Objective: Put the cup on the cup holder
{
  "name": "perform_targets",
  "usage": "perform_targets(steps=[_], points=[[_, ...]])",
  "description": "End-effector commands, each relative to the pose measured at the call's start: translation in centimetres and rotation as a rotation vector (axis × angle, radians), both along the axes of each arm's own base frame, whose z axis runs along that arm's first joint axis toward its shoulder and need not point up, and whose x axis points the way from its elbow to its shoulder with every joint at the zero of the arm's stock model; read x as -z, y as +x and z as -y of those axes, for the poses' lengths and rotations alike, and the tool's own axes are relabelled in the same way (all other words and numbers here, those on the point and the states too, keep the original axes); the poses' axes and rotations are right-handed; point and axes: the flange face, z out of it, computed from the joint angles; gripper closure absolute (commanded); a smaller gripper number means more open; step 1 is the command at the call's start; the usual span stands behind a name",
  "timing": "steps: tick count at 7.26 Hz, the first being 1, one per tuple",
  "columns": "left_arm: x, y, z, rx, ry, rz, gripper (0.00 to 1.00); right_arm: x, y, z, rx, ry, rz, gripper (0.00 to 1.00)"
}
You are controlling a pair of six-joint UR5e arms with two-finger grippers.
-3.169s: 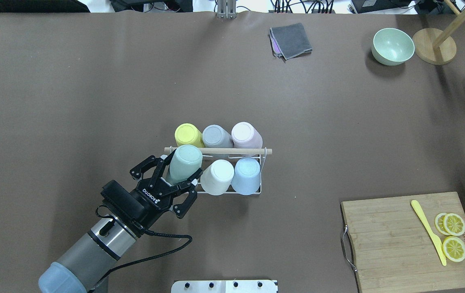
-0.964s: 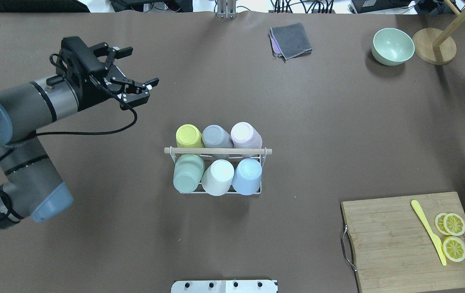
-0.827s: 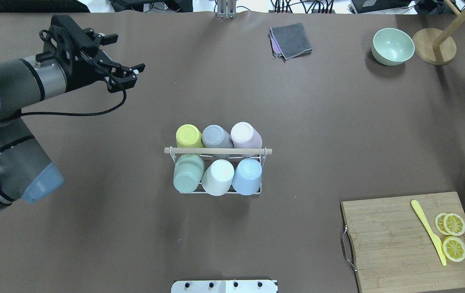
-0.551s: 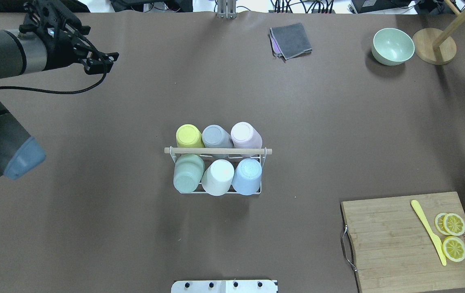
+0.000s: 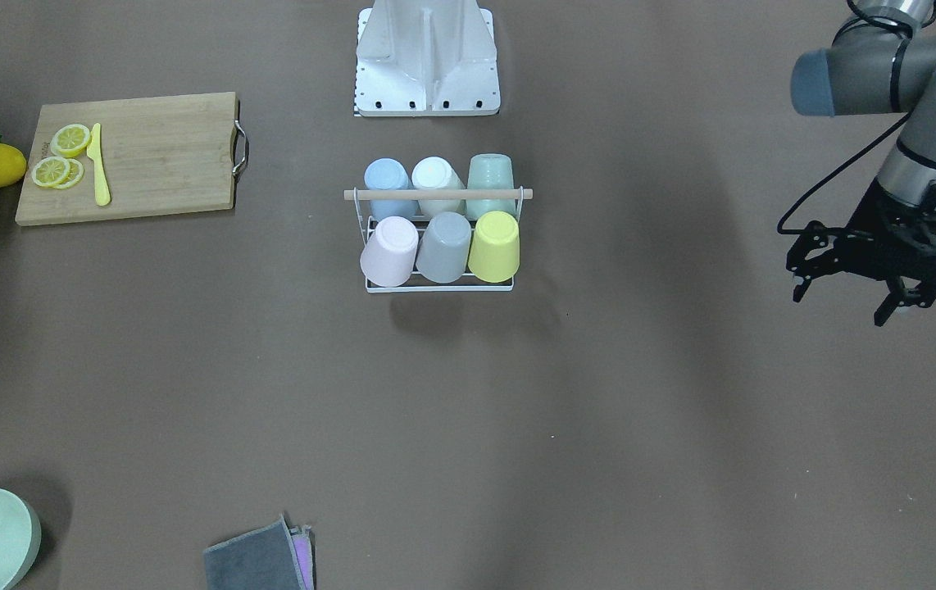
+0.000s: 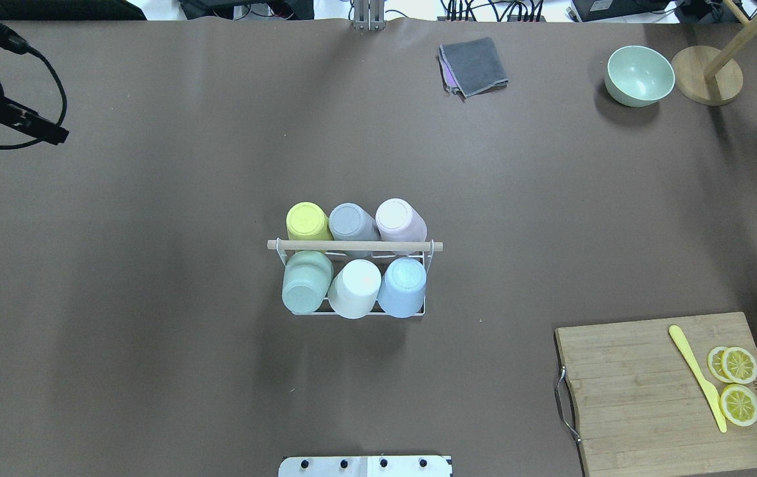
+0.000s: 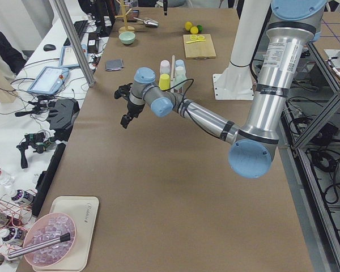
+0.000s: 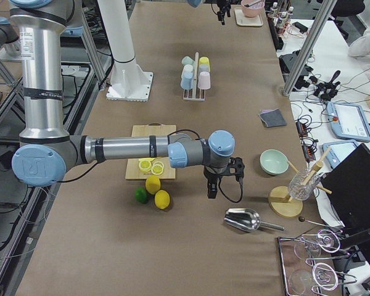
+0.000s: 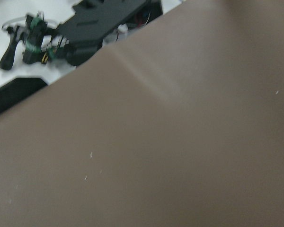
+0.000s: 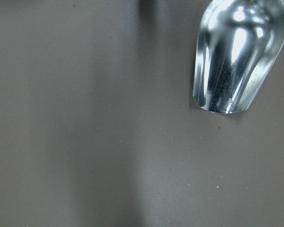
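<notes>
The white wire cup holder [image 6: 426, 278] with its wooden rod handle [image 6: 355, 246] stands mid-table and carries several upturned cups. The mint green cup [image 6: 305, 281] sits on its near left prong, beside a white cup [image 6: 354, 287] and a blue cup [image 6: 402, 286]. The holder [image 5: 439, 286] and the mint cup [image 5: 490, 174] also show in the front view. My left gripper [image 5: 841, 301] is open and empty, far off to the holder's left above bare table; it also shows in the left side view [image 7: 123, 106]. My right gripper [image 8: 211, 188] shows only in the right side view; it is open and empty.
A cutting board [image 6: 643, 397] with lemon slices and a yellow knife [image 6: 697, 377] lies near right. A green bowl [image 6: 639, 75], a grey cloth [image 6: 474, 66], a wooden stand [image 6: 706, 74] and a metal scoop [image 10: 234, 52] are far right. A tray with a pink bowl [image 7: 48, 248] sits at the left end.
My left gripper let go of the mint green cup, which stays on the holder. The arm drew back and swung far to the table's left, gripper open.
</notes>
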Motion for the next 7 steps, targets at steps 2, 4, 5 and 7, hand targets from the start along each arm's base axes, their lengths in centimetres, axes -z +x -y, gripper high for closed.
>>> perform_targets(steps=[2,4,5,7], points=[[-10.1,-10.0,-0.5,0.118,-0.494,0.016,0.03,-0.3,0.0,-0.3,-0.001,-0.011,0.000,0.01],[-18.8,-17.9,-3.2,0.224,-0.697,-0.108,0.03,-0.5,0.1,-0.5,-0.001,-0.016,-0.001,0.01],[-22.2,-20.7,-6.9,0.256,-0.738,-0.113,0.03,-0.5,0.2,-0.5,-0.002,-0.016,-0.001,0.01],[-24.3,-22.0,-10.0,0.265,-0.730,-0.122,0.02,-0.3,0.1,-0.5,-0.002,-0.013,0.001,0.01]])
